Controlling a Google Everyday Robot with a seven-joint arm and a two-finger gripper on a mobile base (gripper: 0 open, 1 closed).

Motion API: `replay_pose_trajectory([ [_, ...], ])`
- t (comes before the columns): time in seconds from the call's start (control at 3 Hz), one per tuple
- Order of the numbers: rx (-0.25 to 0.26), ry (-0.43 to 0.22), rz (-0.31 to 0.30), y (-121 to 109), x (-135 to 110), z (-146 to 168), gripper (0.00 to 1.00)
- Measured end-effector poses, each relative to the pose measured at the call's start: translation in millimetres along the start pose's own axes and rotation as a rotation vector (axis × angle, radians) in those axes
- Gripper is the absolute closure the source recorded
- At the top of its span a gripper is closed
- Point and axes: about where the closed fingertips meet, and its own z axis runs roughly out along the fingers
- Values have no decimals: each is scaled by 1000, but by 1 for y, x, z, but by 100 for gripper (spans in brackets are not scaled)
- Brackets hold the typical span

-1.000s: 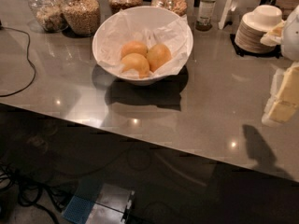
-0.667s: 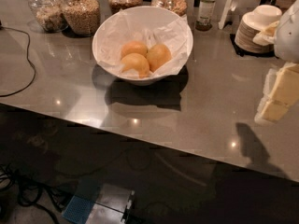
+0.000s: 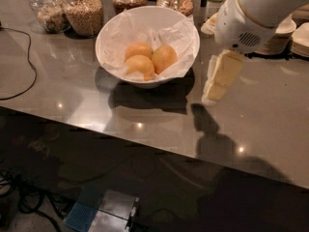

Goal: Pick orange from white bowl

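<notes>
The white bowl (image 3: 111, 35) stands at the back middle of the grey counter, lined with crumpled white paper. Three yellow-orange fruits lie in it. The orange (image 3: 164, 57) is the plump, deep-coloured one on the right. A paler round fruit (image 3: 138, 49) lies behind on the left, and a rounded one (image 3: 140, 66) lies in front. My gripper (image 3: 213, 94) hangs from the white arm (image 3: 251, 13), pointing down over the counter. It is just right of the bowl's rim, outside the bowl, and holds nothing.
Several glass jars of grains (image 3: 85, 11) line the back edge behind the bowl. A stack of small white dishes (image 3: 277, 35) stands at the back right. A black cable (image 3: 29, 69) runs along the left. The counter's front edge (image 3: 145, 146) crosses diagonally, with a device on the floor (image 3: 104, 216).
My arm and gripper have moved left from the frame's right edge to beside the bowl. The bowl and fruits have not moved.
</notes>
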Motion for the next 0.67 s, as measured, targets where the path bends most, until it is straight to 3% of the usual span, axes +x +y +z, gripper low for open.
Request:
replay_pose_trajectory([
  [0.67,-2,-97,-62,-74,-88,32,0],
])
